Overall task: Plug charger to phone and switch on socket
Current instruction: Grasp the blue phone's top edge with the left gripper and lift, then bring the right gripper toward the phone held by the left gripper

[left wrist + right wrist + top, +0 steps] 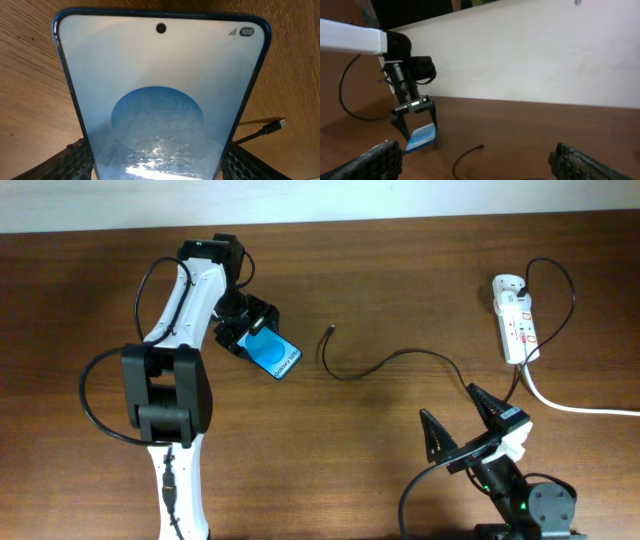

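Note:
The phone (276, 356), blue-screened, sits at the table's left, one end raised, between the fingers of my left gripper (257, 332), which is shut on its sides. In the left wrist view the phone (160, 90) fills the frame between the gripper's fingers (157, 167). The charger cable (400, 358) curves across the table; its plug tip (331, 330) lies free just right of the phone, also in the left wrist view (278, 123) and the right wrist view (481, 146). The white socket strip (516, 320) lies far right. My right gripper (468, 423) is open and empty near the front edge.
The strip's thick white cord (575, 406) runs off the right edge. The charger's adapter (505, 281) sits at the strip's far end. A pale wall (530, 60) stands behind the table's far edge.

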